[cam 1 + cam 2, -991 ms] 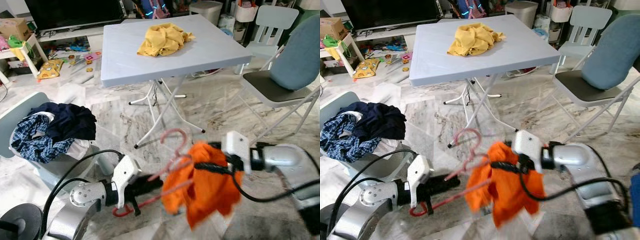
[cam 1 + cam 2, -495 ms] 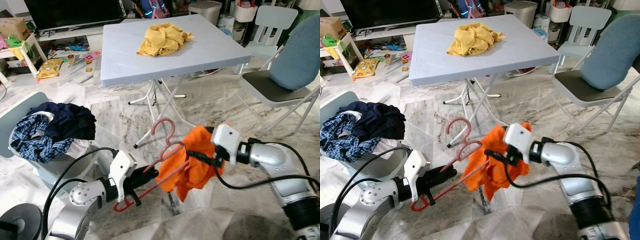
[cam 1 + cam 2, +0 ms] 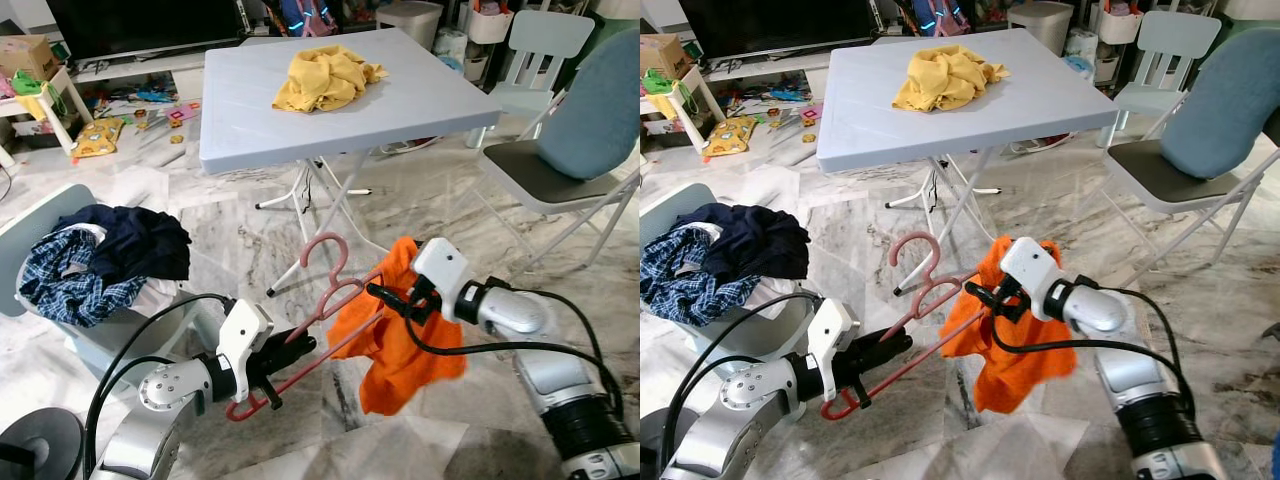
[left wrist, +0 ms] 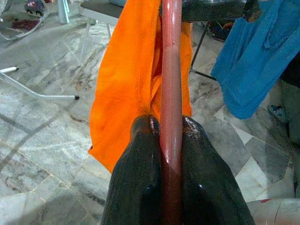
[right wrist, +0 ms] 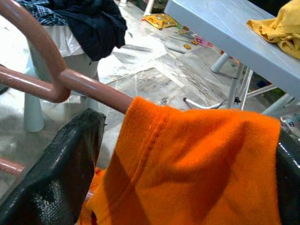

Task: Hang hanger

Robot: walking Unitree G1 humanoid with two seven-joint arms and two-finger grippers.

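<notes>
I'm mid-dressing: left gripper (image 4: 171,140) clamped on pink hanger (image 3: 325,300), right gripper (image 3: 985,297) open around orange shirt (image 3: 395,350) over its arm. Next: pull the collar further along.

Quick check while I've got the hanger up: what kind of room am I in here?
Most likely a home living room doubling as a laundry spot: a TV on a low stand, toys scattered on the marble floor, a folding table with a yellow garment, and a basket of clothes.

The pink hanger (image 3: 322,300) at centre looks smooth, glossy plastic. The orange garment (image 3: 395,335) is soft matt cloth. The marble floor (image 3: 450,215) at right shines, polished.
</notes>
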